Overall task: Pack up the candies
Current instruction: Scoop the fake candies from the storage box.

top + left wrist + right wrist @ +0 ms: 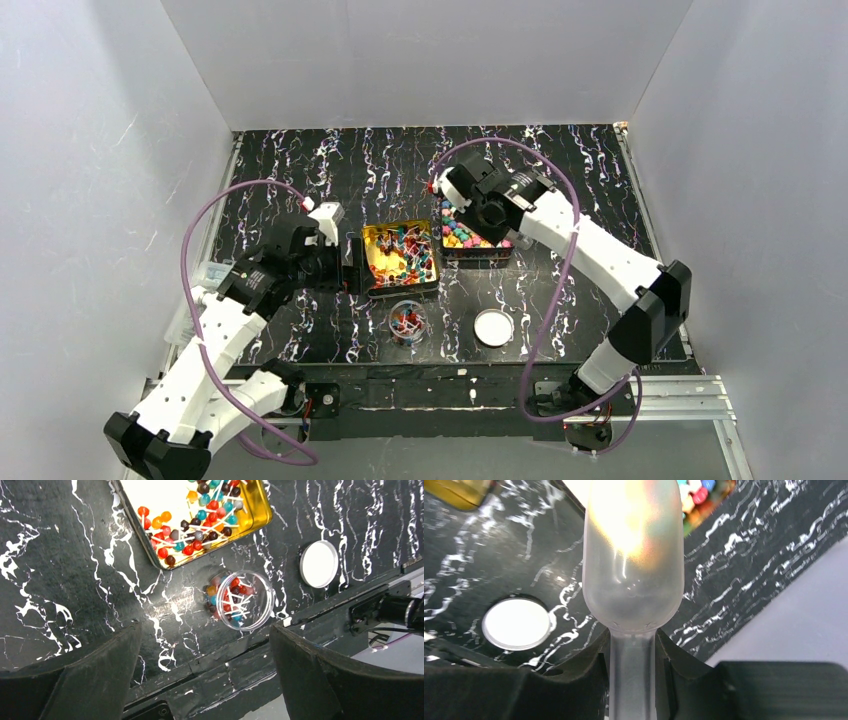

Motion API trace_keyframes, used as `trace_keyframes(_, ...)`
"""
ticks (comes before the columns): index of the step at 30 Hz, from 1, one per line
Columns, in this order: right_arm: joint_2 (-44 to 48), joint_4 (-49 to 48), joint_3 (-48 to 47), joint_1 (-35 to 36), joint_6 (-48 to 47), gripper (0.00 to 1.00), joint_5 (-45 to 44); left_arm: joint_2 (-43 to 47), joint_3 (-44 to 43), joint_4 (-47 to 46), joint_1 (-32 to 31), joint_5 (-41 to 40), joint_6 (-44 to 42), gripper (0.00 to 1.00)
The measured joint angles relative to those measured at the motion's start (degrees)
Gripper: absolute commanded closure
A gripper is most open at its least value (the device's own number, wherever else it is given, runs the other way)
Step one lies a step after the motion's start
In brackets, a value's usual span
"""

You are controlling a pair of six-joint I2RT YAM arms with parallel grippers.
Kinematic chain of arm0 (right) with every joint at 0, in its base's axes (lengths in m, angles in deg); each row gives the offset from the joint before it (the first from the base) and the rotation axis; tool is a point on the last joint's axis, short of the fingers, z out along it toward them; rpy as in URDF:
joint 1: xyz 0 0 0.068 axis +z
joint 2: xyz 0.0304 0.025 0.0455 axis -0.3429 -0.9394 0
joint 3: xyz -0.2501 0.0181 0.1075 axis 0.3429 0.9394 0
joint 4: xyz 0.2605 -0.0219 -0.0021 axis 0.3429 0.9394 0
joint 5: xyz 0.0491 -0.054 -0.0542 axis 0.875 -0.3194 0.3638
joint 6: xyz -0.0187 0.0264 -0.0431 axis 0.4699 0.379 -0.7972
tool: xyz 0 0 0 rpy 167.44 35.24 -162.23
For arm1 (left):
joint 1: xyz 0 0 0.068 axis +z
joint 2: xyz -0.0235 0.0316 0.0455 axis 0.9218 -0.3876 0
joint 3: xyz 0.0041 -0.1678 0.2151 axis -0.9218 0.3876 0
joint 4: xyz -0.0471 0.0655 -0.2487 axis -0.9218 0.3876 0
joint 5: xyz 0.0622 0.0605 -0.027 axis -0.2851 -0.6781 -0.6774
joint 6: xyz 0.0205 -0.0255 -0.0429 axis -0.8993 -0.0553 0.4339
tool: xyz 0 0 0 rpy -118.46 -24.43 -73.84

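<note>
Small red, blue and orange candies (402, 255) fill the left gold tin (375, 237). Pink, yellow and blue cube-like candies (462, 238) lie in the right gold tin (478, 255). A clear round cup (407, 322) in front of the tins holds some candies (231, 599). My right gripper (632, 652) is shut on the stem of a frosted plastic scoop (633, 565) and hovers over the right tin's near right corner. My left gripper (205, 632) stands wide open and holds nothing, beside the left tin's left edge (346, 264).
A round white lid (493, 327) lies flat to the right of the cup, near the table's front edge. The lid (319, 563) also shows in the left wrist view and, as lid (516, 623), in the right one. White walls enclose the black marbled table (300, 180) on three sides.
</note>
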Motion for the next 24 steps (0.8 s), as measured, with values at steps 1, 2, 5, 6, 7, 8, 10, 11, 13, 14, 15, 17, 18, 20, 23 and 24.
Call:
trace_keyframes(1,-0.79,0.72,-0.26,-0.5,-0.07,0.99,-1.29,0.17,0.83,-0.04,0.0,-0.13,-0.26,0.02)
trace_keyframes(2,-1.53,1.25,-0.33,-0.96,-0.15,0.99,-2.32,0.33,1.36,-0.04,0.0,-0.17,-0.42,0.02)
trace_keyframes(5,-4.7,3.69,-0.37,-3.21,-0.81,0.99,-5.92,1.11,3.32,-0.83,0.0,-0.2,-1.16,0.02)
trace_keyframes(6,-5.09,4.42,-0.55,-3.37,-1.14,0.99,-6.69,1.57,3.98,-1.57,0.0,-0.24,-1.36,0.02)
trace_keyframes(7,-5.57,5.03,-0.61,-3.45,-1.38,0.99,-7.5,1.88,4.44,-1.81,0.0,-0.24,-1.49,0.02)
trace_keyframes(8,-6.16,5.62,-0.72,-3.45,-1.55,0.99,-8.13,2.21,5.01,-2.23,0.0,-0.24,-1.57,0.02)
trace_keyframes(10,-7.67,6.54,-1.03,-3.52,-1.9,0.99,-8.9,2.64,6.1,-2.89,0.0,0.04,-1.7,0.02)
trace_keyframes(11,-8.5,6.97,-1.25,-3.52,-2.08,0.99,-9.2,2.71,6.4,-2.97,0.0,0.17,-1.7,0.02)
trace_keyframes(13,-10.12,7.76,-1.75,-3.61,-2.47,0.99,-9.62,2.93,7.1,-3.28,0.0,0.44,-1.7,0.02)
trace_keyframes(14,-10.88,7.98,-2.01,-3.63,-2.69,0.99,-9.81,3.1,7.34,-3.45,0.0,0.57,-1.73,0.02)
trace_keyframes(15,-11.76,8.35,-2.36,-3.63,-2.86,0.99,-9.97,3.45,7.67,-3.74,0.0,0.59,-1.73,0.02)
trace_keyframes(17,-12.57,8.7,-2.75,-3.67,-2.97,0.99,-10.14,4.31,8.09,-3.91,0.0,0.59,-1.7,0.02)
trace_keyframes(18,-13.81,9.11,-3.78,-3.67,-3.02,0.99,-10.4,4.79,8.2,-4.07,0.0,0.61,-1.7,0.02)
trace_keyframes(20,-15.21,9.22,-4.83,-3.67,-2.99,0.99,-10.78,5.84,8.46,-4.31,0.0,0.61,-1.7,0.02)
trace_keyframes(23,-16.7,9.62,-5.44,-3.67,-2.95,0.99,-11.21,6.69,8.7,-4.5,0.0,0.66,-1.7,0.02)
trace_keyframes(24,-17.25,9.9,-5.62,-3.67,-2.95,0.99,-11.43,6.75,8.72,-4.55,0.0,0.66,-1.7,0.02)
